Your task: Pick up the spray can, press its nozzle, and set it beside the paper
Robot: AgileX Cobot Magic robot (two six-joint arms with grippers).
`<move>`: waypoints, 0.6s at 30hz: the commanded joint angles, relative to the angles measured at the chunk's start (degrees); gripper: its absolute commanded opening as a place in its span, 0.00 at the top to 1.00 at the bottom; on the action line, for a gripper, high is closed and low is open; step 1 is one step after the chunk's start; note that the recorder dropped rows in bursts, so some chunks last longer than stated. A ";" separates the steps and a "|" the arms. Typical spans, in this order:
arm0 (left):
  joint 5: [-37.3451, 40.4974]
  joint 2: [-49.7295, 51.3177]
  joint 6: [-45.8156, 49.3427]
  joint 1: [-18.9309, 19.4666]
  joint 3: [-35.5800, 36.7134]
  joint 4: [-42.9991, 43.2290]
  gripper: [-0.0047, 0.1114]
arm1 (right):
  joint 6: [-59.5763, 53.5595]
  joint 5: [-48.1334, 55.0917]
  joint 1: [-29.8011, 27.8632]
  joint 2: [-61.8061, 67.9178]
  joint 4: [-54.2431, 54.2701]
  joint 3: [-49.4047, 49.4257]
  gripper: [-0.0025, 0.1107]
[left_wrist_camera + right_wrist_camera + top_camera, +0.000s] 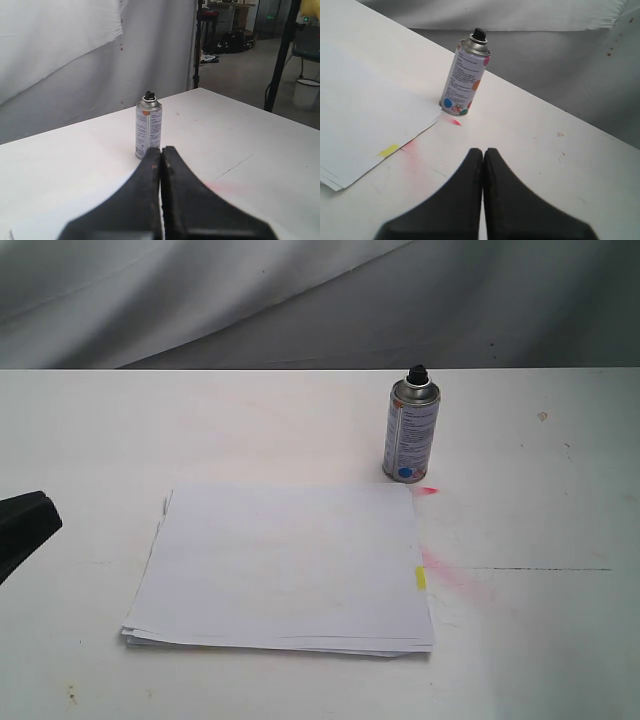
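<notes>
The silver spray can (411, 432) stands upright on the white table just beyond the far right corner of the paper (285, 562). Its black nozzle (417, 373) caps the top. A blue dot shows near its base. The paper stack lies flat, with a yellow tab (421, 578) on its right edge. My left gripper (22, 530) shows only as a black tip at the left edge, far from the can. In the left wrist view my left gripper (161, 151) is shut and empty, the spray can (148, 129) beyond it. My right gripper (483, 152) is shut and empty, short of the spray can (465, 76) and the paper (365, 120).
Pink paint stains (445, 570) mark the table right of the paper, and a small red mark (428, 490) lies by the can's base. A thin dark line (540, 569) runs across the table at right. Grey cloth (300, 300) hangs behind the table's far edge.
</notes>
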 commanded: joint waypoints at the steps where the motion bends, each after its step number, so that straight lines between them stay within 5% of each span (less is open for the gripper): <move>1: -1.45 -0.18 1.67 -0.42 0.22 -0.62 0.96 | -0.16 0.17 -0.22 -0.35 -0.42 0.16 0.98; 5: -8.59 -0.18 5.91 -0.30 0.10 -0.62 0.96 | -0.16 0.25 -0.22 -0.35 -0.42 0.16 0.98; 14: -7.08 -0.18 5.73 -0.30 -0.14 -0.09 0.96 | -0.16 0.25 -0.22 -0.35 -0.42 0.16 0.98; 18: -3.21 -0.41 -3.72 -0.30 -2.27 8.00 0.96 | -0.16 0.25 -0.22 -0.35 -0.42 0.16 0.98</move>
